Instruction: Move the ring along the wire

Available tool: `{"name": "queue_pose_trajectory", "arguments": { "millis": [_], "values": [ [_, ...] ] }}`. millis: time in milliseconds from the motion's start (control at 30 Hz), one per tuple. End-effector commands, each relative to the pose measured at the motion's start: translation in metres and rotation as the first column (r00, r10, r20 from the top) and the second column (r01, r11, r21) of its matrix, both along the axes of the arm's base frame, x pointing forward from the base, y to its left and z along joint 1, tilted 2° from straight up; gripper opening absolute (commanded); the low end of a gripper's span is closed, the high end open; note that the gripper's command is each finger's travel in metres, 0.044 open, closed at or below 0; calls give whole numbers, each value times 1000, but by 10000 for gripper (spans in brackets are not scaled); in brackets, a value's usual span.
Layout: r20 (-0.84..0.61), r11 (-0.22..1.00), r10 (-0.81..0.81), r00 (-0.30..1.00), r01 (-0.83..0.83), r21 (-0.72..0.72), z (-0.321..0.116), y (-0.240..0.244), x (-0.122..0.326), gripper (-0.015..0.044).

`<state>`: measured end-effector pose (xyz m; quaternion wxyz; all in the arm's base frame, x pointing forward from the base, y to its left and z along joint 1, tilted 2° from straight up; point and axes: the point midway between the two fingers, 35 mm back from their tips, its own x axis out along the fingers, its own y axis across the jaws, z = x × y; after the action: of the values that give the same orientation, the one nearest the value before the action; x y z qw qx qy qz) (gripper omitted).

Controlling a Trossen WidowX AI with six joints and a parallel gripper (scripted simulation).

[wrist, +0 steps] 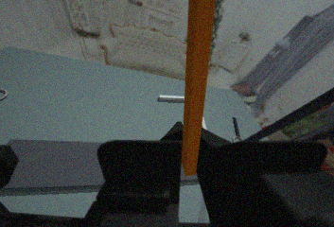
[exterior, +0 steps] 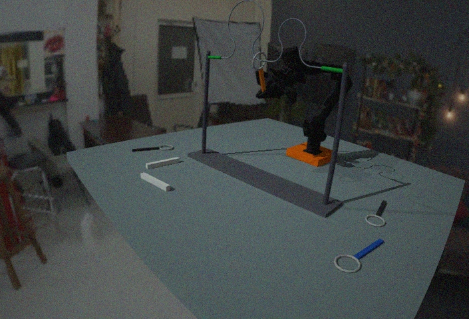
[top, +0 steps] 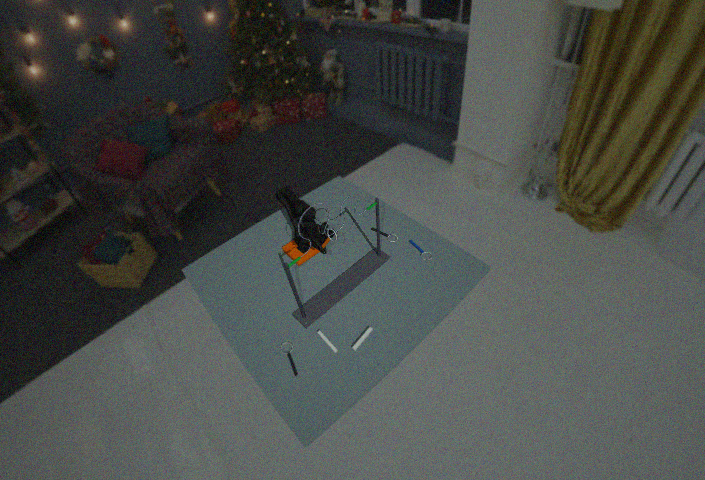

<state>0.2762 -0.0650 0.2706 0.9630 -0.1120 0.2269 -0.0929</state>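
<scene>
The ring [exterior: 253, 61] is around the thin grey wire [exterior: 293, 18] at the low stretch between its two tall loops. Whether ring and wire touch is too small to tell. The orange handle [exterior: 261, 78] [wrist: 199, 85] points down from the ring, slightly tilted. My gripper [exterior: 261, 89] [wrist: 184, 126] is shut on the handle's lower end, below the wire. One green part [exterior: 215, 57] [top: 371, 206] is beside the far post [exterior: 205, 105] [top: 378, 226]. The other green part [exterior: 331, 69] [top: 294, 262] is beside the near post [exterior: 335, 139] [top: 295, 288].
The posts stand on a long dark base [exterior: 261, 177] [top: 341, 287]. A ring with a blue handle [exterior: 369, 248] [top: 417, 246], two black-handled rings and two white bars lie on the table. The wire's loops rise above my gripper on both sides, and my arm reaches in behind the wire.
</scene>
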Motion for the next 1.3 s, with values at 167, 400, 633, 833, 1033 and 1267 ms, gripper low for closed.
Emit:
{"name": "queue_pose_trajectory", "arguments": {
  "millis": [167,400,633,833,1033,1267],
  "values": [
    [7,993,1,1000,-2,122,0,21,0,-150],
    [8,984,4,1000,-6,178,-1,35,0,-150],
    [9,978,6,1000,-8,207,-1,45,0,-150],
    [10,974,7,1000,-9,225,-1,53,0,-150],
    [11,969,8,1000,-10,247,0,61,0,-150],
    [13,956,10,1000,-14,293,0,73,0,-150]
  ]
}}
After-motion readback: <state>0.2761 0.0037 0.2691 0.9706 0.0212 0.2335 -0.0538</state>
